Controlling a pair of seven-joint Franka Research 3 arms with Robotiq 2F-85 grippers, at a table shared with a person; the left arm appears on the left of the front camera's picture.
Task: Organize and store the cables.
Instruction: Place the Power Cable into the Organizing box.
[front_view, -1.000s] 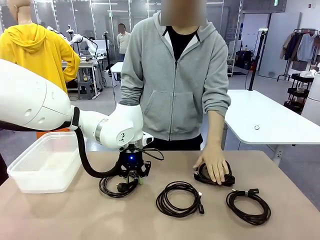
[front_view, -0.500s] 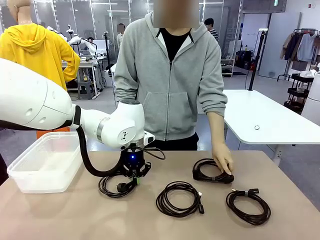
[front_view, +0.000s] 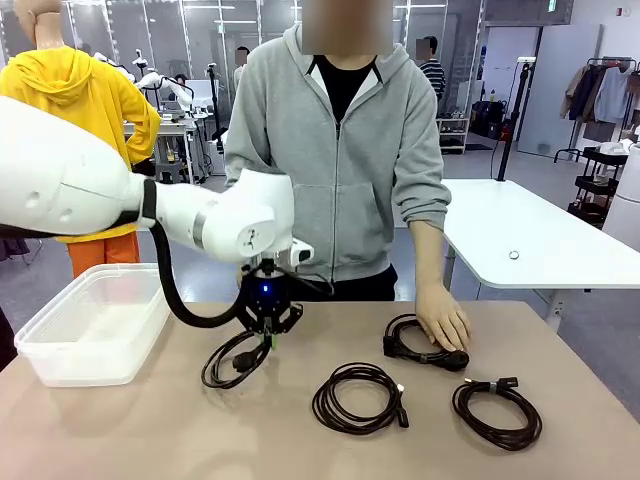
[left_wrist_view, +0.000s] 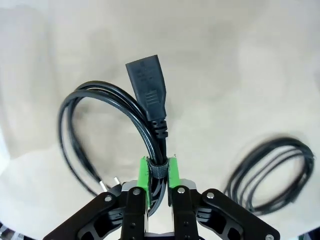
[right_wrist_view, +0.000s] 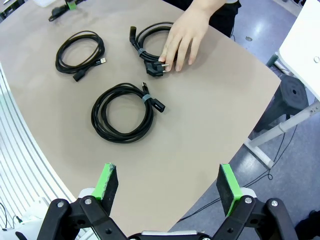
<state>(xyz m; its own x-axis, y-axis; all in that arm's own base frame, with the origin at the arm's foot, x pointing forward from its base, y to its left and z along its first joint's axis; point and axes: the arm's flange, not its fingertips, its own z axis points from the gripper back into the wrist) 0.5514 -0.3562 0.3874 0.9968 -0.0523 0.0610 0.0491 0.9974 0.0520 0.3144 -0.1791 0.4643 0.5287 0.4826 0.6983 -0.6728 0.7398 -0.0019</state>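
Note:
In the front view my left gripper (front_view: 268, 337) is shut on one of the cables (front_view: 236, 361), and the black coil hangs tilted from it just above the table. In the left wrist view the green pads (left_wrist_view: 144, 173) pinch this coil (left_wrist_view: 144, 122) at its tie band, the flat plug end pointing away. Three more coiled cables lie on the table: a middle one (front_view: 360, 398), a right one (front_view: 497, 411), and a far one (front_view: 422, 343) with a person's hand (front_view: 444, 324) resting on it. My right gripper (right_wrist_view: 166, 184) hangs open high above the table's right end.
A clear plastic bin (front_view: 62, 345) stands at the table's left edge, beside my left arm. The person stands at the far side, in the middle. A white table (front_view: 520, 240) stands behind on the right. From above, the right coil (right_wrist_view: 122, 113) lies nearest my right gripper.
My left gripper has shut on the leftmost coil and raised it off the table. The person's hand has slid from on top of the far coil to its right side.

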